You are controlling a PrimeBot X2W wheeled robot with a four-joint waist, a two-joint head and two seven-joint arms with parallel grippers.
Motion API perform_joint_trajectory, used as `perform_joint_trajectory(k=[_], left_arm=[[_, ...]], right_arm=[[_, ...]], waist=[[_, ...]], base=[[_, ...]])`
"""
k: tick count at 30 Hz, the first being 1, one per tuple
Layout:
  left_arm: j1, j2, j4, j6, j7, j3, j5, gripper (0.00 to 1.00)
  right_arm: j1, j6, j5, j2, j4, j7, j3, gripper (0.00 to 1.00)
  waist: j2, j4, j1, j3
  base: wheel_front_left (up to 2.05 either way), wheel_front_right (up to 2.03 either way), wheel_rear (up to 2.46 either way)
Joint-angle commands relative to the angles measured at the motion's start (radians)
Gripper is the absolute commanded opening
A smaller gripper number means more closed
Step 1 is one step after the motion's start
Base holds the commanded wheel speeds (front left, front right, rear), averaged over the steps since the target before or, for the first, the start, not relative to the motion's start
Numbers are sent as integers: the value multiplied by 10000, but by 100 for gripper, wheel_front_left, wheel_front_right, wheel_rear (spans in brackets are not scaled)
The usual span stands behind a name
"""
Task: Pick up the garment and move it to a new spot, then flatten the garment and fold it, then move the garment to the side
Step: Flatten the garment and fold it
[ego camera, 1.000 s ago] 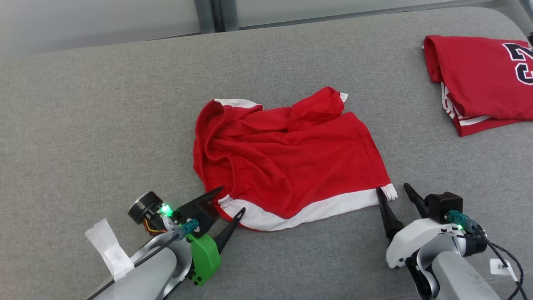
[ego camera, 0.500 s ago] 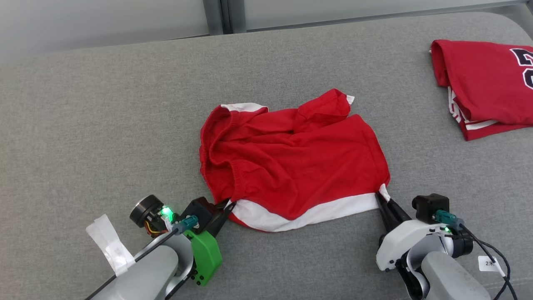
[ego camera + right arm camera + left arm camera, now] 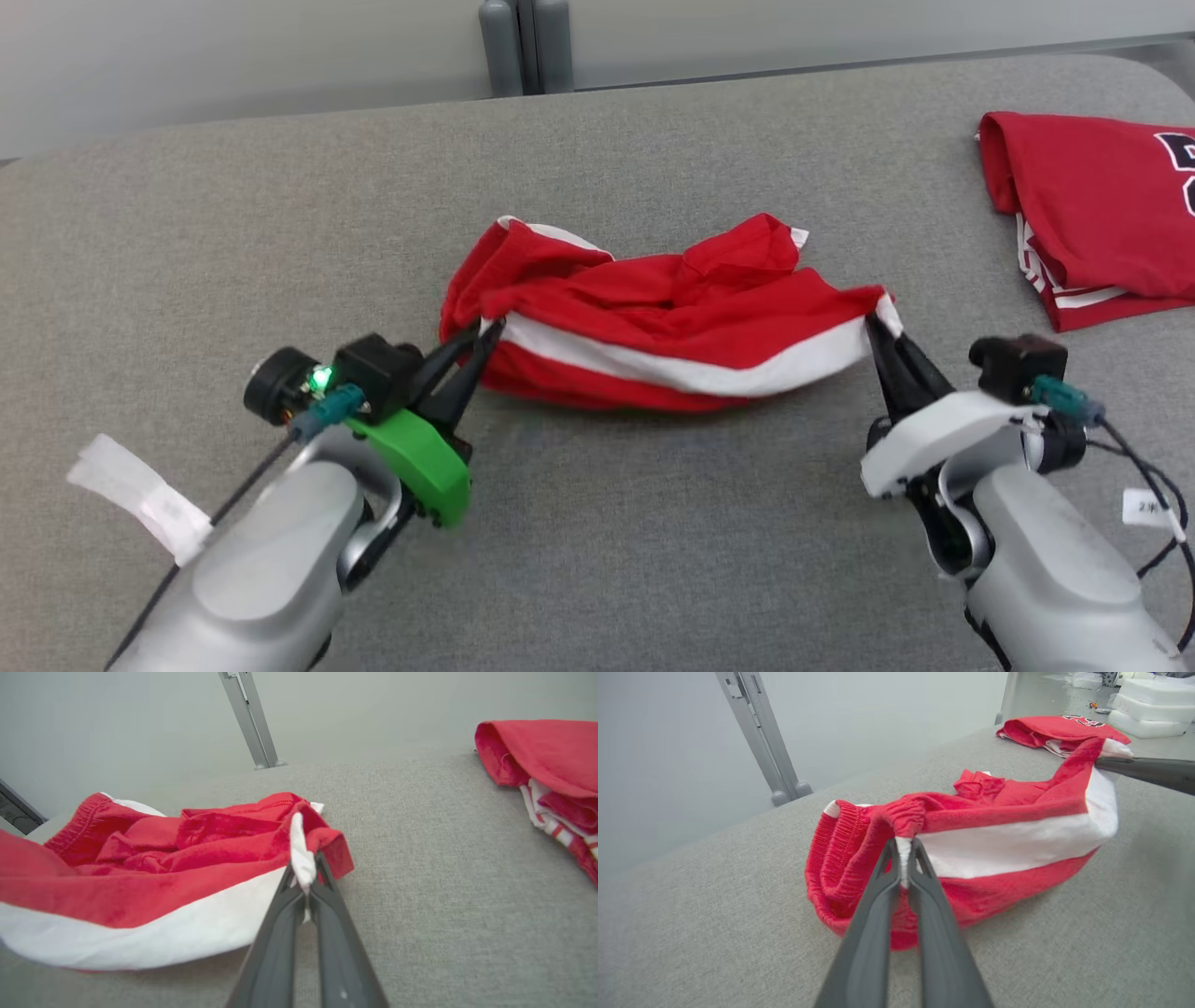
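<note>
The garment (image 3: 672,317) is a pair of red shorts with a white band, crumpled in the middle of the grey padded surface (image 3: 280,233). My left gripper (image 3: 487,332) is shut on the white band's left corner, seen close in the left wrist view (image 3: 903,851). My right gripper (image 3: 878,322) is shut on the band's right corner, with the white hem pinched at its tips (image 3: 306,877). The near edge of the garment (image 3: 1008,835) hangs lifted and stretched between the two grippers, while its far part (image 3: 140,830) rests on the surface.
A second red garment (image 3: 1092,201) with dark lettering lies folded at the far right of the surface (image 3: 537,760). A grey post (image 3: 523,47) stands behind the far edge. Bare grey padding extends to the left and in front of the arms.
Both grippers, shut on the band's corners, have lifted the near edge off the surface and carried it away from me. The camera has also shifted.
</note>
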Motion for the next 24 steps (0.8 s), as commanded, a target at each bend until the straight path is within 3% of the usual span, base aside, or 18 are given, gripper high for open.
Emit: perform_joint_trajectory(k=[1, 4, 10, 15, 20, 24], left_arm=[[-397, 83, -147, 39, -27, 198, -152, 0], [-1196, 179, -387, 13, -18, 591, -390, 0], [-3528, -32, -162, -42, 576, 1298, -1575, 0], [-6245, -248, 738, -50, 898, 1812, -2569, 0], [-8638, -559, 1804, -51, 905, 1947, -2968, 0], [-9914, -751, 2242, -52, 637, 1823, -3259, 0]], right_arm=[[-367, -18, 239, -70, -180, 108, 0, 0], [-1422, -18, 497, -343, -567, 560, 138, 0], [-4139, -18, 1524, -237, -471, 1860, -157, 0], [-7116, -15, 2064, -30, 591, 2780, -654, 0], [-9803, -15, 2226, 277, 1935, 2738, -1391, 0], [-11326, -15, 1839, 249, 2757, 2422, -1409, 0]], waist=[[0, 38, 0, 109], [0, 110, 0, 434], [0, 236, 0, 1447], [0, 263, 0, 2376], [0, 129, 0, 3031], [0, 49, 0, 3285]], base=[[0, 0, 0], [0, 0, 0], [0, 0, 0], [0, 0, 0], [0, 0, 0], [0, 0, 0]])
